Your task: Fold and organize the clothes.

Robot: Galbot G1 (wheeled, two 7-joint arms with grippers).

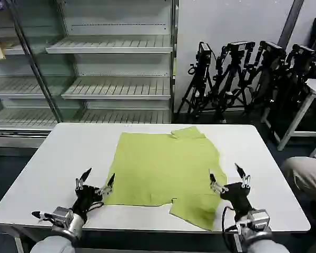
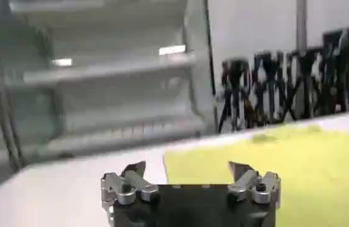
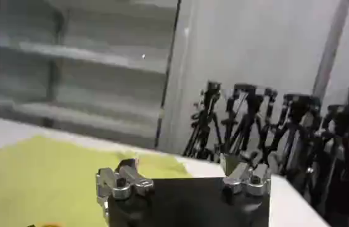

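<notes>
The T-shirt (image 1: 166, 168), soft, light and limp at frame centre, is best pinched at its lower corners; the left gripper (image 1: 95, 183) and right gripper (image 1: 227, 176) are held released.

Left hand (image 1: 98, 179), right hand (image 1: 227, 176) raised, fingers spread.

A lime T-shirt (image 1: 166, 171) lies spread flat on the white table (image 1: 68, 158), one sleeve lying near the near edge. The left gripper (image 1: 95, 182) hovers wide-fingered at the shirt's near left corner; the right gripper (image 1: 229, 178), also spread, hovers over its right edge, not touching. Empty shelves (image 1: 116, 68) and tripods (image 1: 237, 79) stand behind.
</notes>
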